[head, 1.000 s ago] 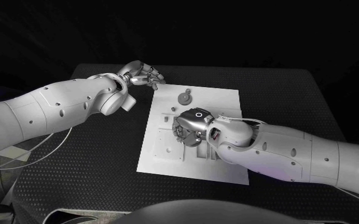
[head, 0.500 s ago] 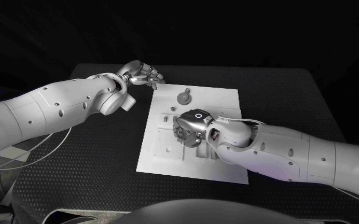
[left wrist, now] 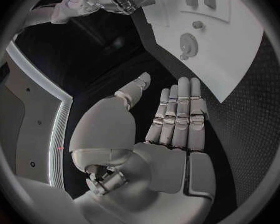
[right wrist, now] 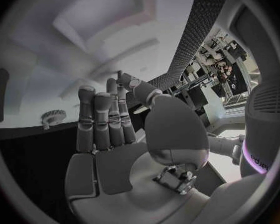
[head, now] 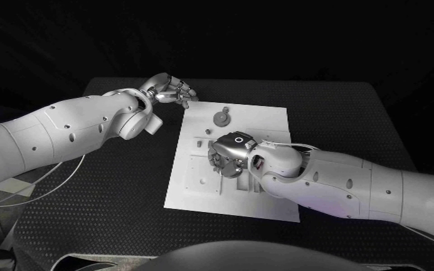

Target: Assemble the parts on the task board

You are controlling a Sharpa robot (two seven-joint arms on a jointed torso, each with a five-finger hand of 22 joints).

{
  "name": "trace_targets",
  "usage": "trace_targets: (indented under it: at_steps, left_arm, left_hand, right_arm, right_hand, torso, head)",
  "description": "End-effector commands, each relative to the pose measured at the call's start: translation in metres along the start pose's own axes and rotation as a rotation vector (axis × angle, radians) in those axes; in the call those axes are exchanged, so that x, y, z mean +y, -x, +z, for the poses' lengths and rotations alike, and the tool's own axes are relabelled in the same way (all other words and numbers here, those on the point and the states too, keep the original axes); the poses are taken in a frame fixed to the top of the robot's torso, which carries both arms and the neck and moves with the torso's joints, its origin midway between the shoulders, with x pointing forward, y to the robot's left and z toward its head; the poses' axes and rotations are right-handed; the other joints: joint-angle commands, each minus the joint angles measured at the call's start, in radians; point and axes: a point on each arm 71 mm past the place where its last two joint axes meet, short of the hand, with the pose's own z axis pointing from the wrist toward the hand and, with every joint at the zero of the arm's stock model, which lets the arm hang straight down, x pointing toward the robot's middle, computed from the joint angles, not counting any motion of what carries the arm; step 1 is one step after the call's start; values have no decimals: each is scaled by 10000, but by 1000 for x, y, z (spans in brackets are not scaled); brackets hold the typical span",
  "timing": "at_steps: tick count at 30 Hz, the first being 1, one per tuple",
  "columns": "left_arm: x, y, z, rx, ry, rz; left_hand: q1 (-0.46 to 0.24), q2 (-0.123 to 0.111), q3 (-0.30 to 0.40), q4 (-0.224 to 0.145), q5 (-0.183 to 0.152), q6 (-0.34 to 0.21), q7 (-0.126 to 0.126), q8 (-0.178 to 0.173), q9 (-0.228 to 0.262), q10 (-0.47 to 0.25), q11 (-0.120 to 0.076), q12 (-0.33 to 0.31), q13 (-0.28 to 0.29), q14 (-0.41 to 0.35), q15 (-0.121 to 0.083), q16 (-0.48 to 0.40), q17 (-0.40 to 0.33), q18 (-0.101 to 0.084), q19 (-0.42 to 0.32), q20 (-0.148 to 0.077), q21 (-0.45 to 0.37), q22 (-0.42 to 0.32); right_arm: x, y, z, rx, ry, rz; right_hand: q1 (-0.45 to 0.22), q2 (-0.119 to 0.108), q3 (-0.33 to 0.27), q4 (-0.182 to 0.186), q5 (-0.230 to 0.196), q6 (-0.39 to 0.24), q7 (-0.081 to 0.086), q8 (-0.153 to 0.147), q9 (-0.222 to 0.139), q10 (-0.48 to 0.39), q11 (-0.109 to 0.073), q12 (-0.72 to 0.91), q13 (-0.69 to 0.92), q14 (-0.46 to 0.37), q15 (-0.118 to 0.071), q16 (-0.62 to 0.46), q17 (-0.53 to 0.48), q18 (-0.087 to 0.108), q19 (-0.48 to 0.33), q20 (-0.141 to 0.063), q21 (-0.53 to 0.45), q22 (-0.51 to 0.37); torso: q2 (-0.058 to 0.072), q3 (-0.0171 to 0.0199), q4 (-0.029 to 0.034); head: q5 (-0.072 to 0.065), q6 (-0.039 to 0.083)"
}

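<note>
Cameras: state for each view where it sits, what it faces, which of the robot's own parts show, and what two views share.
Head view: sits on the robot's head, looks down at the black table and task board; both white arms enter, left hand off the board's far corner, right hand over the board.
Left wrist view: sits behind the left hand, open, facing the board.
Right wrist view: sits behind the right hand, close above the board.
Shared: head and left wrist views both show the round part.
</note>
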Motion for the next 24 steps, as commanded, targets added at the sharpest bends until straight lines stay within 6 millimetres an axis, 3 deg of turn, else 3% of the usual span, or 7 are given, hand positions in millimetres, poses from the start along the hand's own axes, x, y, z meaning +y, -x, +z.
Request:
trace_targets:
  at_steps: [1, 24]
  left_arm:
    - [-2, -2, 1, 124, -122, -22]
    - [-2, -1, 0, 106, -113, -19]
  left_hand:
    - [27, 19, -59, 16, 44, -52, 3, 25, -14, 39, 38, -60, -15, 37, 4, -42, 12, 8, 49, 0, -6, -16]
    - [20, 20, -63, 20, 44, -51, 2, 29, -17, 41, 39, -61, -17, 37, 7, -71, 38, 6, 43, 2, -7, -22]
  right_arm:
    - [0, -4, 0, 267, 35, -158]
    - [5, -15, 1, 954, 132, -85]
  right_hand:
    - [-16, 108, 58, -9, 28, 38, 6, 33, 9, 67, -26, 8, 12, -7, -71, -17, 10, 532, 7, -81, 41, 205]
    - [-203, -71, -80, 23, -95, -309, 153, -128, 158, -243, 118, -215, 42, -207, 69, -98, 77, 532, -215, 28, -18, 195]
  torso:
    - [1, -6, 2]
    - [-1, -5, 3]
  head:
    - [-1, 2]
    - [18, -30]
